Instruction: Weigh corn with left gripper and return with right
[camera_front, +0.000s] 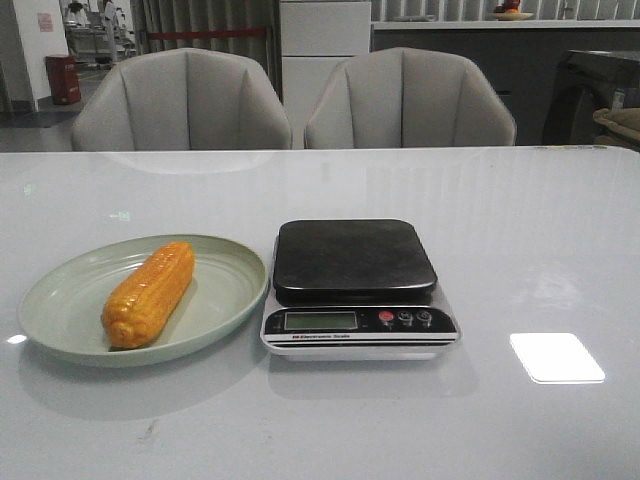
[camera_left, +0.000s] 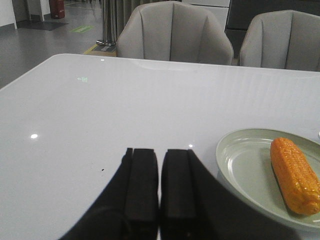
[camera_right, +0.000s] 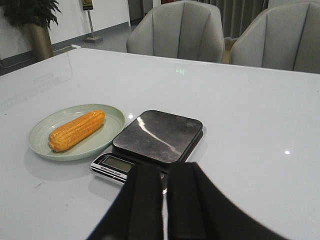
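The orange-yellow corn (camera_front: 148, 293) lies on the pale green plate (camera_front: 60, 300) at the table's front left; it also shows in the left wrist view (camera_left: 295, 175) and the right wrist view (camera_right: 76, 130). A digital scale (camera_front: 355, 260) with a bare black platform stands just right of the plate. My left gripper (camera_left: 159, 155) is shut and empty, over bare table left of the plate (camera_left: 240, 165). My right gripper (camera_right: 165, 172) is shut and empty, in front of the scale (camera_right: 157, 136). Neither gripper shows in the front view.
Two grey armchairs (camera_front: 185, 100) stand behind the table's far edge. A bright light patch (camera_front: 556, 357) lies on the glossy white table right of the scale.
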